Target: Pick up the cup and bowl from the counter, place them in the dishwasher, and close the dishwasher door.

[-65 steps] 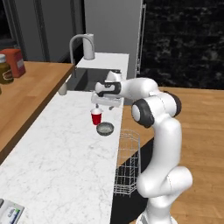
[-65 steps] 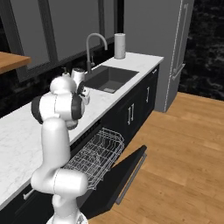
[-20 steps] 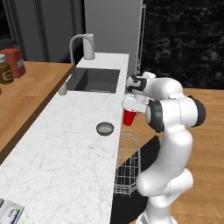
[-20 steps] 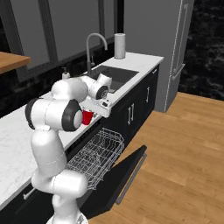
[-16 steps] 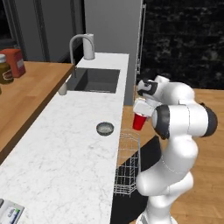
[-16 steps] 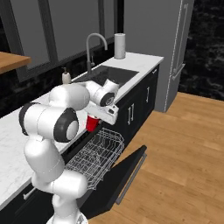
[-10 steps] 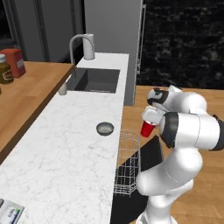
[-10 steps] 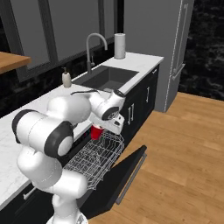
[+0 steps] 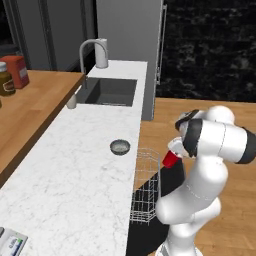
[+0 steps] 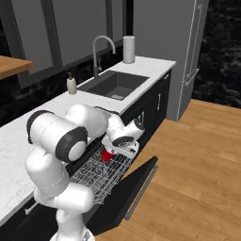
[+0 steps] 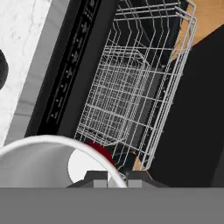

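My gripper (image 9: 173,151) is shut on the red cup (image 9: 169,159), which hangs tilted just off the counter's (image 9: 75,165) edge, over the pulled-out white wire rack (image 9: 146,186). From the right, the cup (image 10: 108,155) sits low above the rack's (image 10: 100,177) far end, under the gripper (image 10: 117,149). In the hand view the cup's white rim (image 11: 43,143) curves in front of the fingertips (image 11: 99,176), with the rack (image 11: 131,87) below. The grey bowl (image 9: 120,146) rests on the counter near its edge. The dishwasher door (image 10: 136,186) lies folded down and open.
A sink (image 9: 107,92) with a faucet (image 9: 92,50) lies further along the counter, a soap bottle (image 10: 71,85) and a paper towel roll near it. A wooden shelf (image 9: 30,97) with jars runs on the left. Wood floor (image 10: 197,155) spreads right of the door.
The arm has carried the cup from above the counter's edge to the right and downward, so it now hangs low over the dishwasher rack. The bowl has stayed put.
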Available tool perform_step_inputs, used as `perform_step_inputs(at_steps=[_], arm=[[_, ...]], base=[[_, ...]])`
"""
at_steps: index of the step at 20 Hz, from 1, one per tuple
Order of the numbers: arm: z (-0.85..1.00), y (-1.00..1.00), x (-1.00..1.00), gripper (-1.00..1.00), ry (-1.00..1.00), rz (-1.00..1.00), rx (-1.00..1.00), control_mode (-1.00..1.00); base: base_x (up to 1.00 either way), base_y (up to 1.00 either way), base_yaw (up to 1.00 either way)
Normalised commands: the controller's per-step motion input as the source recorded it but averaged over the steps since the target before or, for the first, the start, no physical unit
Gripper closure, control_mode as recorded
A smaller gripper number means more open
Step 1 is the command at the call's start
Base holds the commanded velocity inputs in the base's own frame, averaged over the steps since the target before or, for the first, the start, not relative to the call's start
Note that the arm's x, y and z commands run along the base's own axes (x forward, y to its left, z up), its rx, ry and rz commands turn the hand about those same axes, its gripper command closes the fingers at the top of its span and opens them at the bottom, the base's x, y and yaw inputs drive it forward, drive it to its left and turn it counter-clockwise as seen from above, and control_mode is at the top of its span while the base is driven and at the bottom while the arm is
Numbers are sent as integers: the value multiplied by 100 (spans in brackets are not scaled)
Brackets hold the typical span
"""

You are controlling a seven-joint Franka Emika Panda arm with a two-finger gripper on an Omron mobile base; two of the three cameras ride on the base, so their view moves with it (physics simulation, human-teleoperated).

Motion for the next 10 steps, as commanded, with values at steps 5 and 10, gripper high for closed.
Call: perform_step_inputs(at_steps=[5,10], arm=[[-45,0,57,100,-1,17,4,-100],[-40,0,62,100,2,5,0,-100]], base=[[0,0,0],[0,0,0]])
